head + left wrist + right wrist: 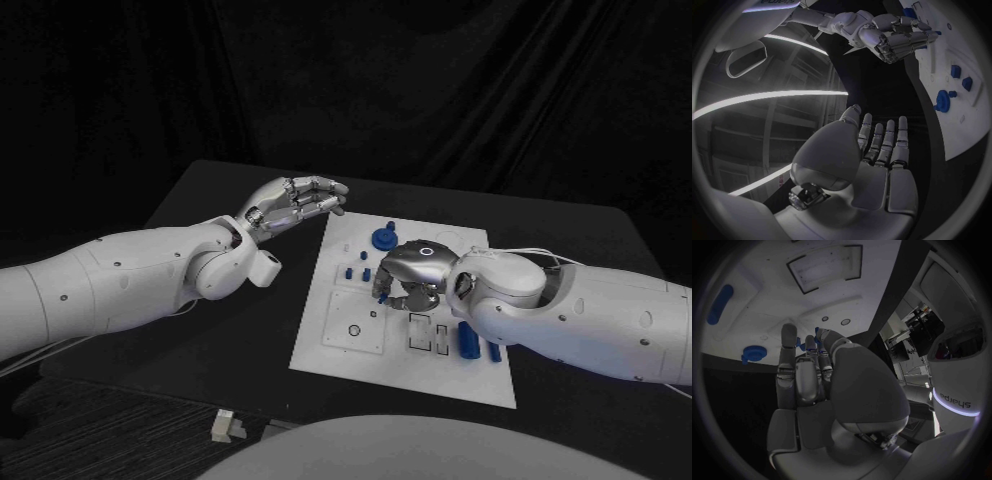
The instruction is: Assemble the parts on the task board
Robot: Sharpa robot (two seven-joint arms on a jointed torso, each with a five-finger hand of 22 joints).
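The right hand (pixel 410 272) hangs over the white board (pixel 361 345), pinching a small blue piece (pixel 819 339). The left hand (pixel 296 203) hovers beside the board, fingers loose, grasping nothing.

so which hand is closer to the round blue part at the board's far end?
Right. The right hand is over the board, just short of the round blue part; the left hand hangs off the board's edge.
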